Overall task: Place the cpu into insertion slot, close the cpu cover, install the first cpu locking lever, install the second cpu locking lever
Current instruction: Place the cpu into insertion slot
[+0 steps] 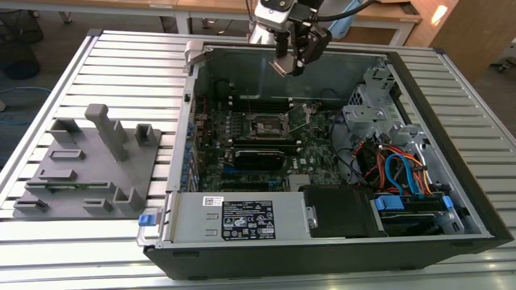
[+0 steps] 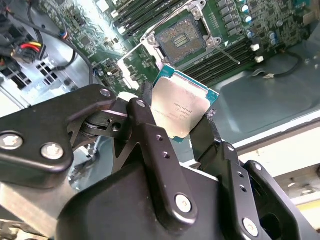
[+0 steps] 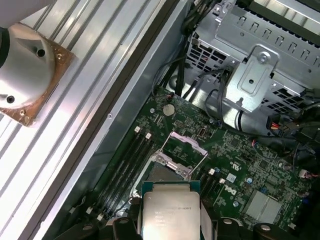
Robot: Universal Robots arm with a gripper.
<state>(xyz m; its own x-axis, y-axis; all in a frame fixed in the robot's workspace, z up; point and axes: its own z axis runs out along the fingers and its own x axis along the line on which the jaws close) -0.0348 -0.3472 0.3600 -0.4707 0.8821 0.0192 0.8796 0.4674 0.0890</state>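
The claw (image 1: 293,65) was clamped on the cpu (image 2: 182,102), held high over the open case (image 1: 322,266) on the slatted bench (image 1: 121,66). Below, the insertion slot (image 1: 270,125) lay bare, the cpu cover (image 3: 184,144) tilted up. Memory slots (image 3: 130,155) ran just beside the socket, while the drive cage (image 3: 255,75) and cables (image 1: 395,169) stood well apart.

There is one gripper (image 1: 292,65) with two fingers (image 2: 150,130), and one cpu (image 2: 181,107) (pinched between those two fingers). The board carries one insertion slot (image 2: 179,41) and one cpu cover (image 3: 189,141). There is one open computer case (image 1: 322,257) holding one labelled power supply box (image 1: 241,220) and one long black card (image 1: 258,160). One grey moulded fixture (image 1: 89,175) lies on one slatted table (image 1: 121,54). The long memory slots (image 2: 150,12) run several to a bank; their number cannot be told.
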